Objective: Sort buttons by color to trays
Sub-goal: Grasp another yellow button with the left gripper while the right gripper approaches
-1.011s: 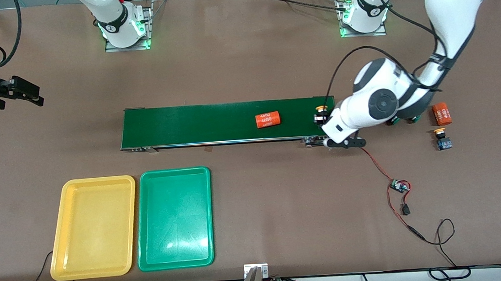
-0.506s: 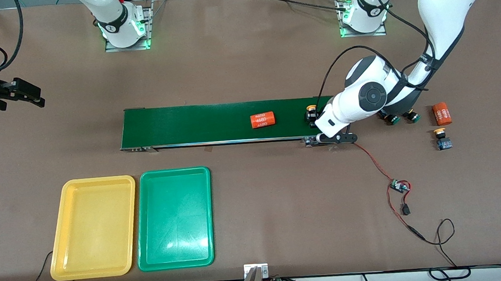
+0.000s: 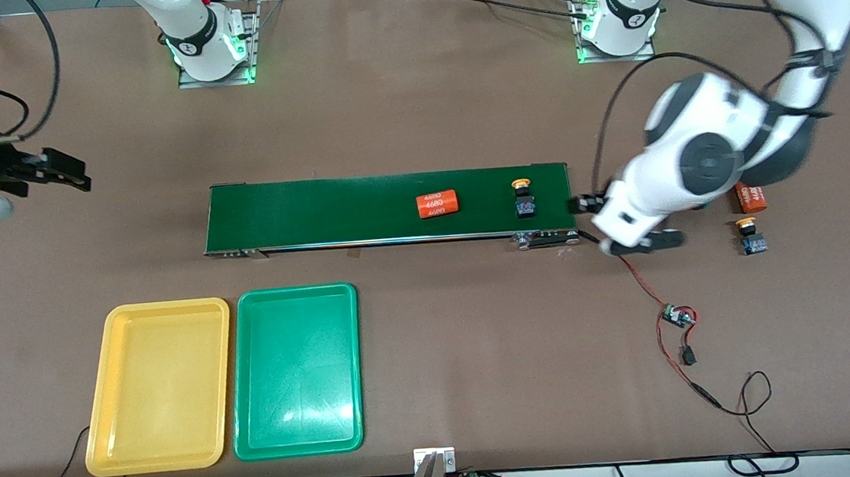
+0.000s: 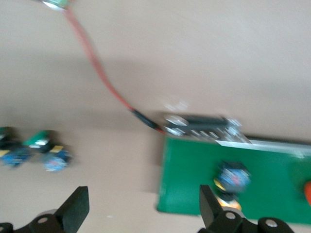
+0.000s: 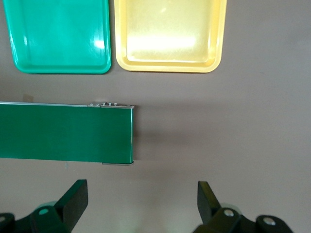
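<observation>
While a yellow-capped button (image 3: 523,199) lies on the conveyor belt (image 3: 317,213) right of centre, the left gripper (image 3: 616,223) hovers empty with jaws spread just off the belt's end. The right gripper (image 3: 48,173) waits, spread, at upper left. Both trays (image 3: 165,312) sit empty at lower left.

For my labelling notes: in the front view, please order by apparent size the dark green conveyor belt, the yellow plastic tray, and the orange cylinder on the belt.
1. Dark green conveyor belt
2. Yellow plastic tray
3. Orange cylinder
</observation>
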Robot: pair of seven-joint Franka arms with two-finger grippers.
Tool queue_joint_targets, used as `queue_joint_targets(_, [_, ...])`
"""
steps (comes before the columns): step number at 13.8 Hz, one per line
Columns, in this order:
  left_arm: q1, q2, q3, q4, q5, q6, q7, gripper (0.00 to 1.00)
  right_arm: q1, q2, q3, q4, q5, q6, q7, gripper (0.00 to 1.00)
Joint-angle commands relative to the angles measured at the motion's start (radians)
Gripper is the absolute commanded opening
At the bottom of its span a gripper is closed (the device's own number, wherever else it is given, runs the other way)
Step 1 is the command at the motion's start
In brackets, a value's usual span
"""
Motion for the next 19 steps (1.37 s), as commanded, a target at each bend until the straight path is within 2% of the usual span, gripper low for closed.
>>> queue_joint_targets(1, [0.014, 0.056, 0.165, 0.068, 0.024, -0.017, 0.023, 1.00, 0.006, 0.054, 0.006, 0.020, 0.019, 0.003, 0.008, 1.00])
queue_joint_targets(3, [0.013, 0.082, 0.262, 0.088, 0.075, -0.008, 0.145, 1.00, 0.015, 0.097, 0.009, 0.022, 0.075, 0.038, 0.061, 1.00])
queue_joint_targets(5, [0.017, 0.111, 0.299, 0.088, 0.209, 0.006, 0.242, 1.00, 0.049, 0.154, 0.009, 0.022, 0.114, 0.085, 0.172, 1.00])
queue_joint_targets(7, [0.046, 0.134, 0.309, 0.076, 0.264, 0.041, 0.302, 1.00, 0.061, 0.188, 0.009, 0.022, 0.103, 0.138, 0.192, 1.00])
queue_joint_targets(9, [0.121, 0.177, 0.309, 0.073, 0.284, 0.122, 0.466, 1.00, 0.064, 0.197, 0.008, 0.022, 0.091, 0.173, 0.189, 1.00])
queue_joint_targets(11, [0.184, 0.206, 0.309, 0.069, 0.284, 0.197, 0.597, 1.00, 0.089, 0.198, 0.008, 0.046, 0.009, 0.179, 0.189, 1.00])
queue_joint_targets(12, [0.201, 0.222, 0.309, 0.068, 0.282, 0.205, 0.617, 1.00, 0.112, 0.198, 0.008, 0.069, -0.028, 0.173, 0.189, 1.00])
queue_joint_targets(14, [0.221, 0.242, 0.307, 0.056, 0.279, 0.214, 0.617, 1.00, 0.133, 0.186, 0.006, 0.078, -0.042, 0.167, 0.186, 1.00])
queue_joint_targets(18, [0.295, 0.260, 0.309, -0.053, 0.279, 0.416, 0.617, 1.00, 0.132, 0.186, 0.009, 0.097, -0.035, 0.167, 0.181, 1.00])
queue_joint_targets(19, [0.297, 0.262, 0.309, -0.055, 0.278, 0.421, 0.617, 0.94, 0.132, 0.186, 0.008, 0.097, -0.029, 0.173, 0.195, 1.00])
